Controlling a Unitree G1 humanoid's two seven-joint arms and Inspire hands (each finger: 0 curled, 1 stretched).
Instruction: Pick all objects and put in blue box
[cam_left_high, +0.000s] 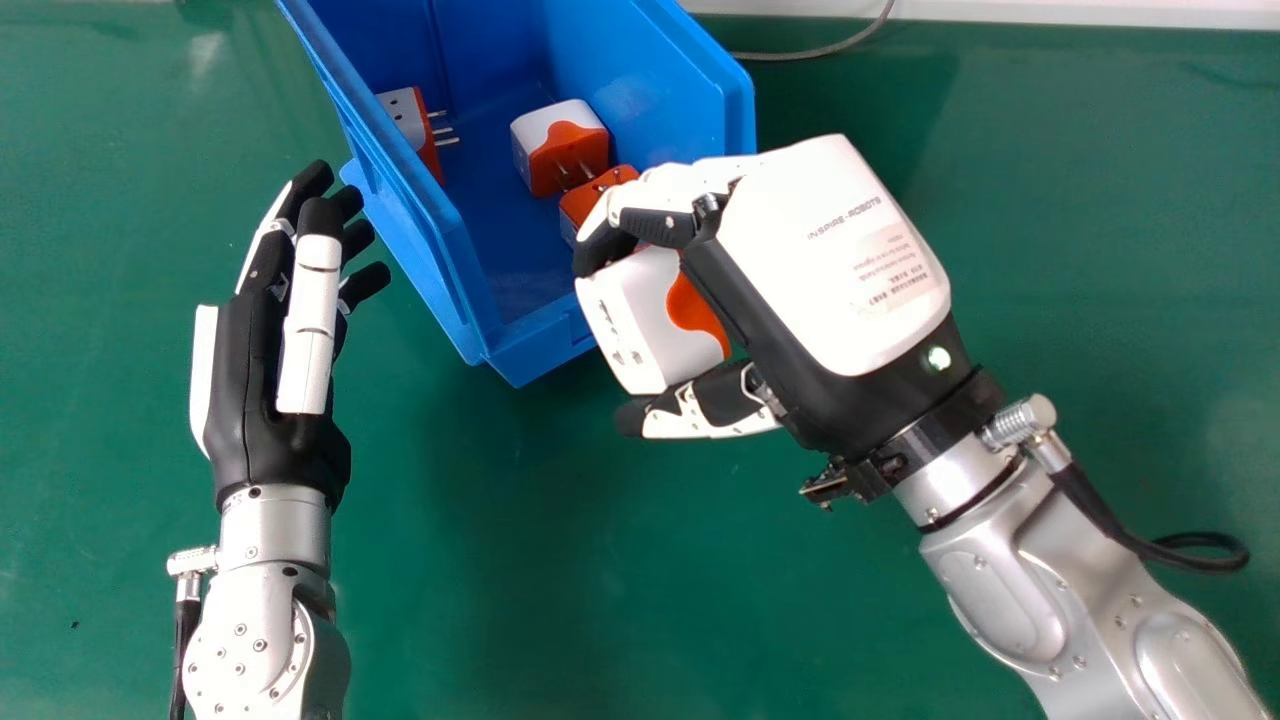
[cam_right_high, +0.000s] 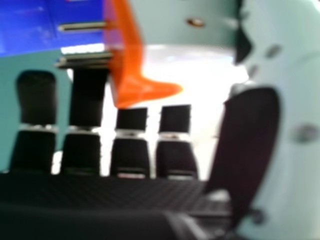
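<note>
Held item: one plug adapter (cam_left_high: 640, 325), white with orange, socket holes facing near and left. Located at the near right end of the blue box (cam_left_high: 415, 235), beside the near corner; contact with the rim cannot be told. In the right hand view its orange edge and metal pins (cam_right_high: 82, 26) show against the blue.

Holder: right hand (cam_left_high: 840, 265), back upward. Fingers curled over the adapter's far side, thumb along its near side, the adapter pinched between. Silver forearm (cam_left_high: 1060, 590) enters from the near right.

Receptacle: blue box, open-topped, set slantwise on the green bench (cam_left_high: 520, 560), its long sides running from far left to near right.

Contents, three more adapters, white or grey with orange:
– first adapter (cam_left_high: 405, 115), by the left wall, pins pointing right;
– second adapter (cam_left_high: 562, 150), mid-floor, white on its far part, orange and pins on its near part;
– third adapter (cam_left_high: 590, 200), just nearer and right of the second, orange face and pins up, partly hidden by the right hand.

Left hand (cam_left_high: 245, 360): left of the box, fingers straight and slightly spread, pointing far, nothing held.

Surroundings: grey cable (cam_left_high: 830, 48) on the bench, far right of the box; white strip (cam_left_high: 1000, 10) along the far edge.
</note>
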